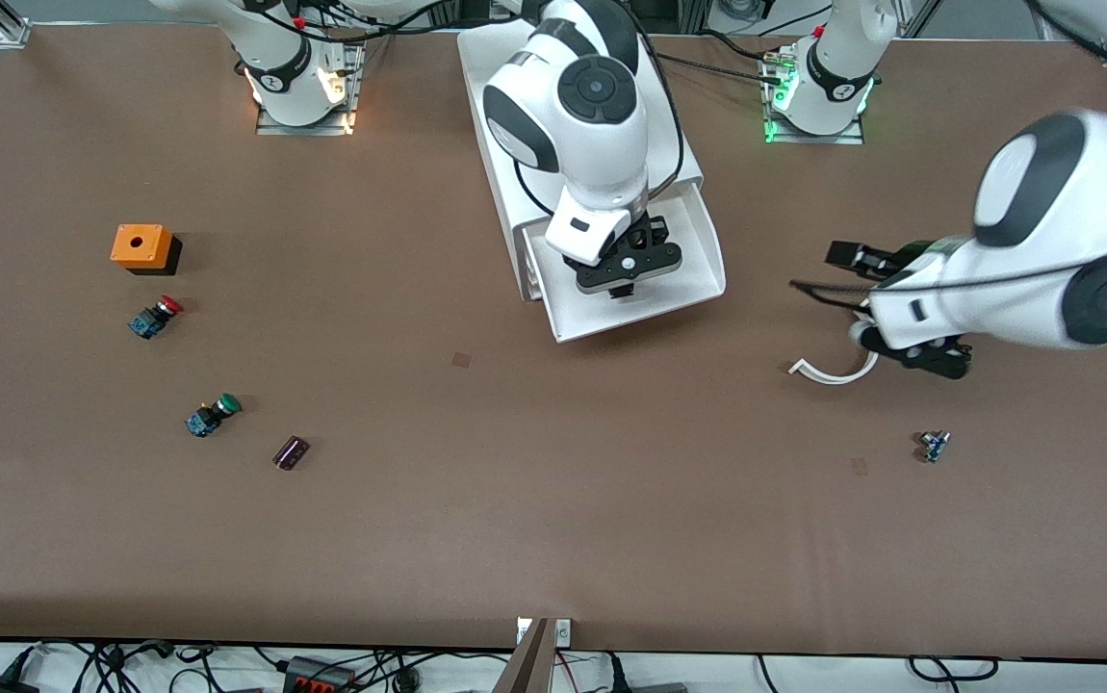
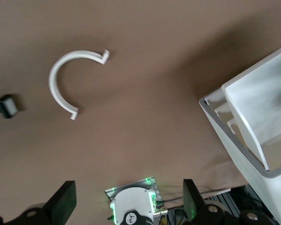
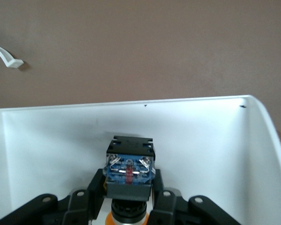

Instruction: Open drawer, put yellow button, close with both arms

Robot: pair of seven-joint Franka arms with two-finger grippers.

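Observation:
The drawer (image 1: pixel 698 241), the top one of the white cabinet (image 1: pixel 486 87), stands pulled out toward the front camera. My right gripper (image 1: pixel 623 279) is over the open drawer and reaches into it. In the right wrist view it (image 3: pixel 129 187) is shut on the yellow button (image 3: pixel 129 171), with the grey-blue block up and the orange cap down, inside the drawer's white walls (image 3: pixel 201 136). My left gripper (image 1: pixel 934 358) is open and empty over bare table toward the left arm's end. Its fingers (image 2: pixel 61 201) are spread wide, and the drawer (image 2: pixel 257 108) shows off to one side.
A white curved plastic piece (image 1: pixel 833 373) lies under the left gripper and shows in the left wrist view (image 2: pixel 65 79). A small blue part (image 1: pixel 933 445) lies nearer the camera. Toward the right arm's end are an orange box (image 1: pixel 141 247), a red-capped button (image 1: pixel 155 316), a green-capped button (image 1: pixel 212 415) and a dark cylinder (image 1: pixel 290 452).

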